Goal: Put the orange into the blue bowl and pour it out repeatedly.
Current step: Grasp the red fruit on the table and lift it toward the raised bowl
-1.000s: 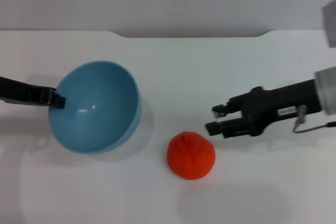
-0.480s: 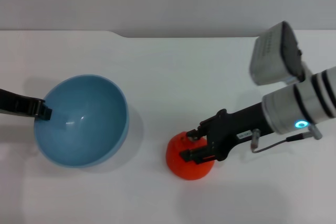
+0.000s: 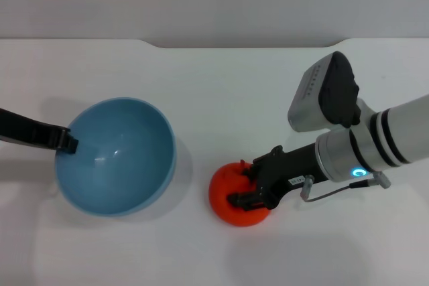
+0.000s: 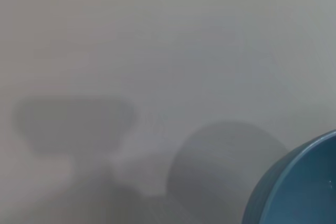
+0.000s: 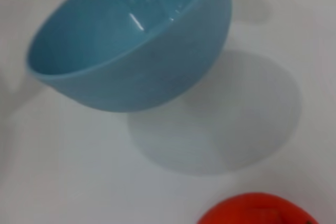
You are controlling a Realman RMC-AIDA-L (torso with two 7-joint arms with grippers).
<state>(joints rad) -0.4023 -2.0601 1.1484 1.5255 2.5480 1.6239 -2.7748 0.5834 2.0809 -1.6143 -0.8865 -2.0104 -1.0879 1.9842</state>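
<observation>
Reaching in from the right, the right gripper (image 3: 247, 188) is now sitting lower and further over the orange (image 3: 231, 195) than it was 0.5 s ago, and since 1.0 s ago it has gone from hovering apart from the fruit to straddling it. Its 2 dark fingers are lying one on either side of the orange's right half and look to be pressing against the skin, but the gripper is staying part open around the fruit, and a firm clamp cannot be confirmed. The orange is resting on the white table (image 3: 221, 85), to the right of the blue bowl (image 3: 115, 155) and clearly apart from it.

Over on the left, the left gripper (image 3: 67, 141) is pinching the bowl's left rim, and the bowl is being held tilted and off the table, judging by the shadow under it in the right wrist view. Compared with 0.5 s ago, the bowl is sitting slightly further right.

Several things could be going wrong from here. The fingers are sitting off-centre on a round, smooth fruit, so it could be squeezing out and rolling away during the lift. The bowl is being held by only 1 thin edge; a dropped orange could be knocking it out of that pinch or bouncing over the tilted lower side.
</observation>
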